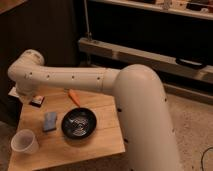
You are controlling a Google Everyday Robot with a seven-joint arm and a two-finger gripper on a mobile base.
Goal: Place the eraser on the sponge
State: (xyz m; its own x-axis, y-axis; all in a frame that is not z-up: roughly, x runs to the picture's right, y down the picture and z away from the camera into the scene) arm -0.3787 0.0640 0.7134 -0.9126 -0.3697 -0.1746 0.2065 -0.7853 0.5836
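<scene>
1. now eraser (pixel 36 101) shows at the table's (pixel 95 141) far left corner, apart from sponge (pixel 50 121), not on it.
2. sponge lies toward the front edge from eraser, long axis front to back, beside bowl (pixel 79 123).
3. gripper (pixel 32 98) is tucked under the wrist at eraser, fingers closed; whether they pinch eraser, i cannot tell.

The eraser (pixel 36 102) is a small dark block with a white top. The pincer (pixel 33 98) pinches it over the far left corner of the counter (pixel 102 142). The sponge (pixel 50 121) is a flat blue pad lying nearby, not touching it.
</scene>
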